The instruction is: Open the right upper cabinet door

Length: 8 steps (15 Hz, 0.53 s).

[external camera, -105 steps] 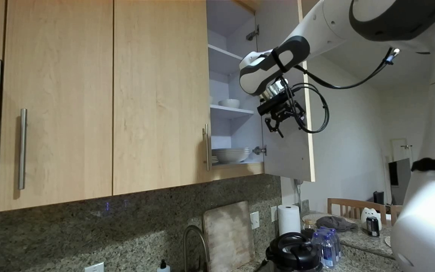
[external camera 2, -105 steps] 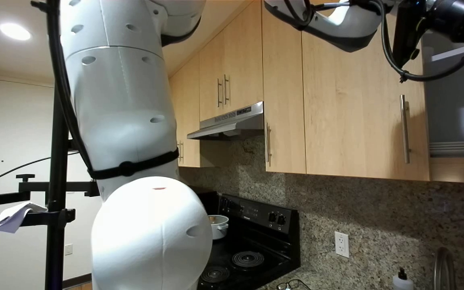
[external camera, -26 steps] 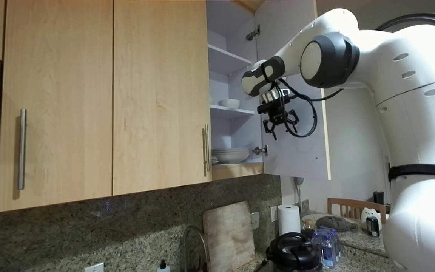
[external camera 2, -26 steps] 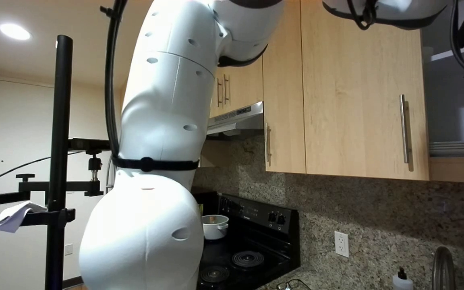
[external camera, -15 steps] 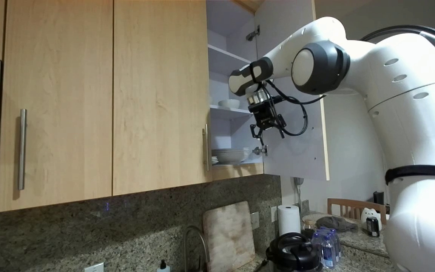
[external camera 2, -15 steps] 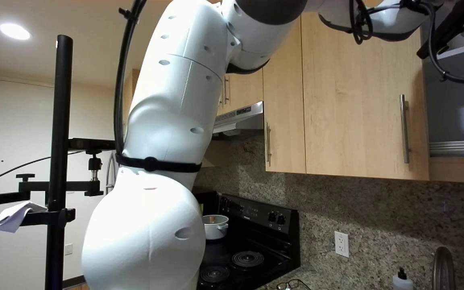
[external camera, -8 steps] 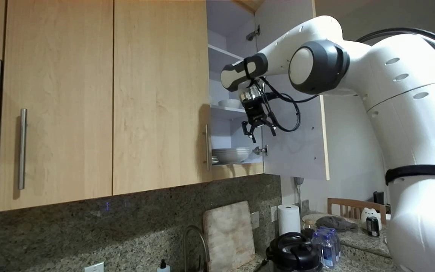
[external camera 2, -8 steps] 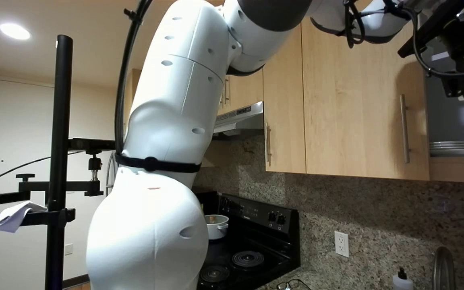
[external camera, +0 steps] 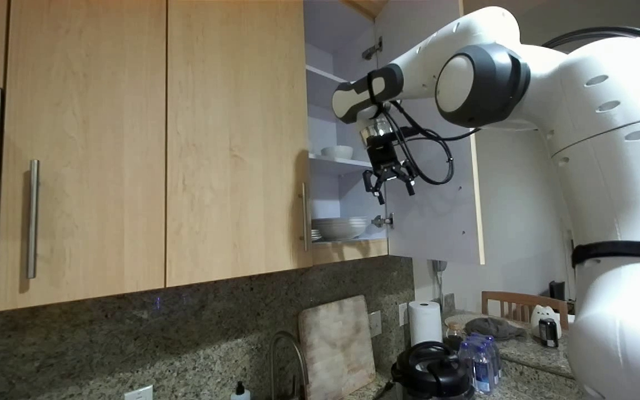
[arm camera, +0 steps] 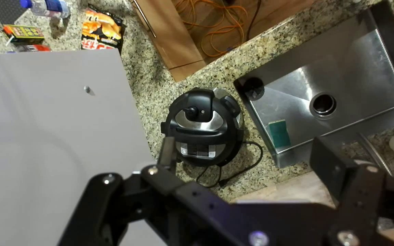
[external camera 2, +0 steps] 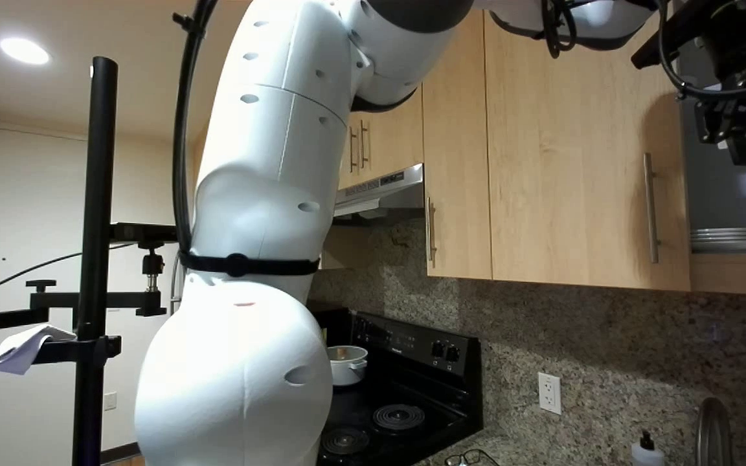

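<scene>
Wrist view crops the open cabinet door at left — claw spread apart

The right upper door looks smooth, the sink glossy metal.

in an exterior view, the arm partly hides the right upper cabinet door, cropped above.

R upper cab. door: tall flat panel, lt. wood edge, pale grey inner face w/ 2 sm. dots nr. free edge. State: open, swung well out. Pose: upright, hinged L in an exterior view; at L in wrist view.
</scene>
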{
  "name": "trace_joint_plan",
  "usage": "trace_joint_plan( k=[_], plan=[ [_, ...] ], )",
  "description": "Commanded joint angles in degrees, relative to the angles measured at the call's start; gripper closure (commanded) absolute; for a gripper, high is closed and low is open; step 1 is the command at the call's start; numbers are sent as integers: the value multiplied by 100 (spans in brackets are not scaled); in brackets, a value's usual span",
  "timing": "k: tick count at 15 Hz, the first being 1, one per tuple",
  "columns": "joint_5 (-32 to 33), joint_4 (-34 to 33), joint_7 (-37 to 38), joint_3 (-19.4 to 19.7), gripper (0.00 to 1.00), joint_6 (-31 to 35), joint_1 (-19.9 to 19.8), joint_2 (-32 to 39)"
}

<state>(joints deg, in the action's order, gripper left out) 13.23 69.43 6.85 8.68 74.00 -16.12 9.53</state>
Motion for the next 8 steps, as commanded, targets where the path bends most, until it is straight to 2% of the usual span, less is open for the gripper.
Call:
trace_joint_plan(
  k=[1, 4, 6, 8],
  plan=[
    [-145, 909, -150, 43, 0, 214, -101, -584],
    [-115, 1688, 130, 110, 0, 854, -96, -1050],
    [-129, 2309, 363, 79, 0, 1590, -12, -1438],
    [-116, 2804, 528, 103, 0, 2207, 225, -1730]
  ],
)
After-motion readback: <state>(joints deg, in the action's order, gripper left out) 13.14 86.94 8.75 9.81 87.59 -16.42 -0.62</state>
